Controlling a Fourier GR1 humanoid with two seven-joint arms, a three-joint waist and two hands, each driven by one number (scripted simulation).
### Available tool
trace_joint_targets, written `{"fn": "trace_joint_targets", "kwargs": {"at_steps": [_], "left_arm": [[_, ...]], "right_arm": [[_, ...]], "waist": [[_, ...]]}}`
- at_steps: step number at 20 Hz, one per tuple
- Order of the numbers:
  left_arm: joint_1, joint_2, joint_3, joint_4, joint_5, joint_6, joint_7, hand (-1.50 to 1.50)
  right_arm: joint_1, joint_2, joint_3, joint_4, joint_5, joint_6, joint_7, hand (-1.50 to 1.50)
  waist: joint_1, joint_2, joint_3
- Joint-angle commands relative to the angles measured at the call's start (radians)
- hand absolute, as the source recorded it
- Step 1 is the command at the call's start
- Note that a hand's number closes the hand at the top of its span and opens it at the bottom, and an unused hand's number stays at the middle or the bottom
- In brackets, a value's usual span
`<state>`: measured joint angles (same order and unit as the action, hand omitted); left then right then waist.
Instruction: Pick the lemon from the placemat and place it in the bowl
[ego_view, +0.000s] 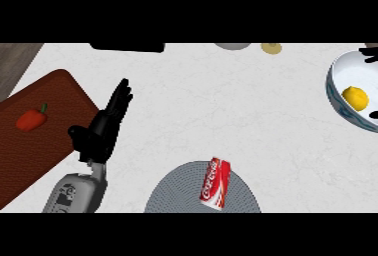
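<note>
Resting in the white bowl (341, 75) at the right edge of the head view, the lemon (356, 97) lies against the inner wall, well apart from the grey round placemat (173, 187) near the bottom centre. The placemat carries only a red soda can (212, 183) lying on its side. Dark shapes show at the bowl's far rim and lower right edge; probably the right hand (370, 55), but too little is visible to tell how its fingers stand. Left hand (103, 127) rests open on the counter (221, 110), fingers straight and up, holding nothing, just beside a brown cutting board (66, 95) bearing a red pepper (32, 119). Judgement: placing looks done or nearly so. The lemon should handle as light, stiff and round, with waxy skin inclined to roll or slip; best taken across its middle, fingers and thumb on opposite sides. The bowl looks breakable, so any contact with its rim calls for care.
</note>
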<state>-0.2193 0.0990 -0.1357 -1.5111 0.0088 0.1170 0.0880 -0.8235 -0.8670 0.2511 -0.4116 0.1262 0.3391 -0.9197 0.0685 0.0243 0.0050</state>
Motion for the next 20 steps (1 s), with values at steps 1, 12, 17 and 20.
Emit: {"fn": "trace_joint_targets", "kwargs": {"at_steps": [1, 12, 17, 20], "left_arm": [[-0.010, 0.019, 0.025, -0.013, 0.017, -0.013, 0.013, 0.00], [0.046, -0.002, 0.000, -0.009, 0.010, -0.017, -0.028, 0.00], [0.028, -0.009, -0.001, 0.004, -0.007, -0.001, -0.034, 0.00], [0.029, -0.013, -0.010, -0.023, -0.011, 0.006, -0.008, 0.00]], "right_arm": [[-0.039, 0.031, -0.065, 0.060, -0.082, 0.164, -0.117, -1.50], [-0.066, -0.085, -0.141, 0.157, -0.207, 0.411, 0.016, -1.50], [-0.069, -0.104, -0.167, 0.149, -0.265, 0.504, 0.084, -1.50], [-0.050, -0.130, -0.167, 0.130, -0.282, 0.561, 0.107, -1.50]], "waist": [[-0.007, -0.004, 0.000], [-0.004, 0.004, 0.002], [-0.007, 0.010, 0.004], [-0.010, 0.004, 0.006]]}}
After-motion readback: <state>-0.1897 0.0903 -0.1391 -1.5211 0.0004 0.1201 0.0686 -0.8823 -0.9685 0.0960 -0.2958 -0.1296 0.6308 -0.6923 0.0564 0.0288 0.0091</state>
